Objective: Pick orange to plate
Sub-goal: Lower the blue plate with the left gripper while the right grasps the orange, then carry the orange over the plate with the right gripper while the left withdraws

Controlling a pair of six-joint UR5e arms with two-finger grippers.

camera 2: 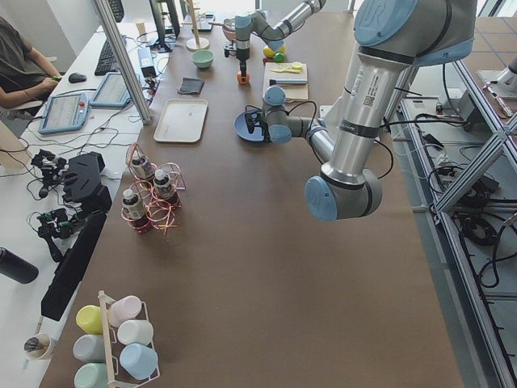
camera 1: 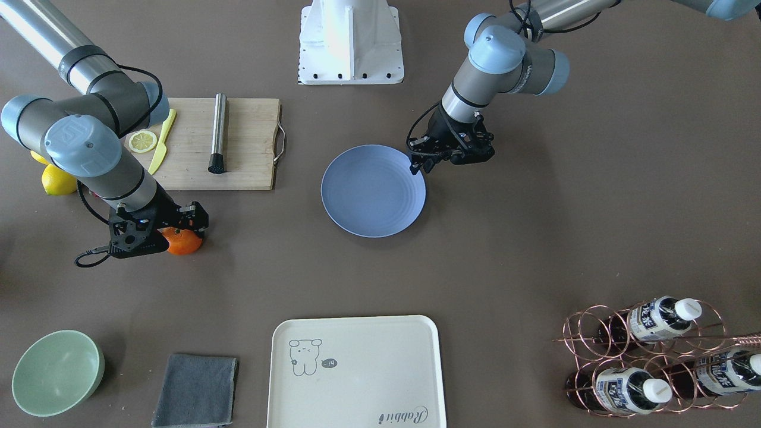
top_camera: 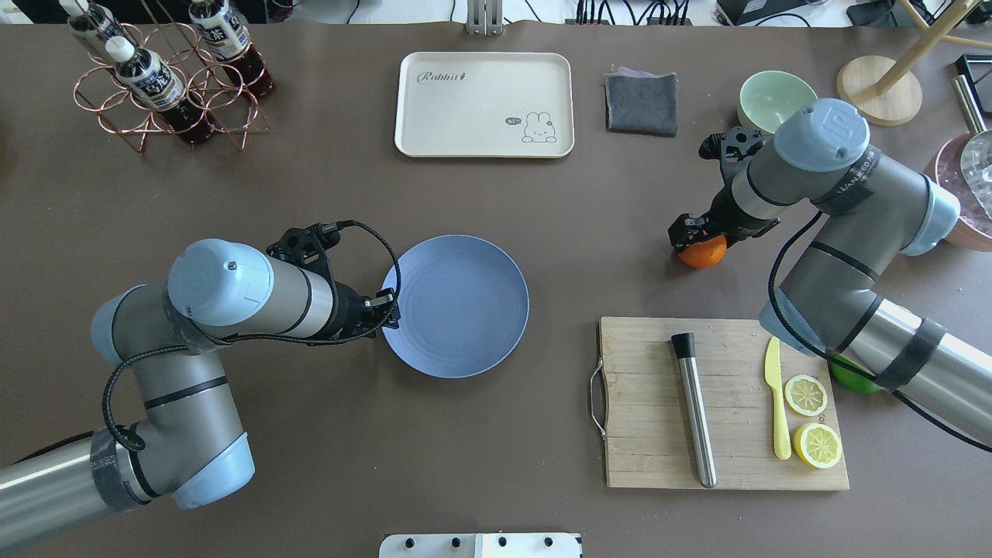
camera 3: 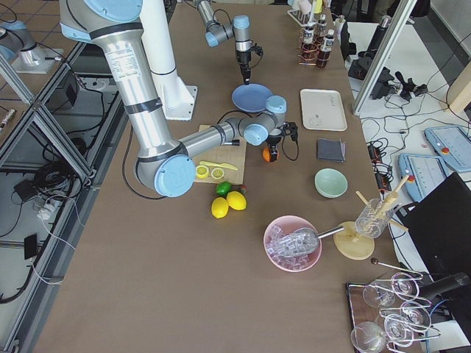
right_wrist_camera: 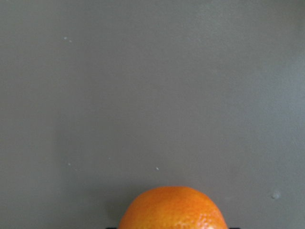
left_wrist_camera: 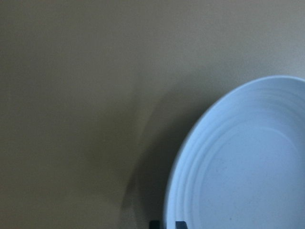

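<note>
Orange (right_wrist_camera: 170, 207) close in right wrist view; right claw (top_camera: 700, 242) astride, grip unclear; left claw (camera 1: 418, 165) near-shut, empty, by plate (camera 1: 373, 191).

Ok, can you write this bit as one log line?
right hand around orange | plate empty | left hand by plate rim

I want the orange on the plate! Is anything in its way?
Nothing visible blocks it: only tabletop lies between the orange and the plate. The cutting board sits off to one side, and the left gripper is at the plate's opposite edge.
</note>
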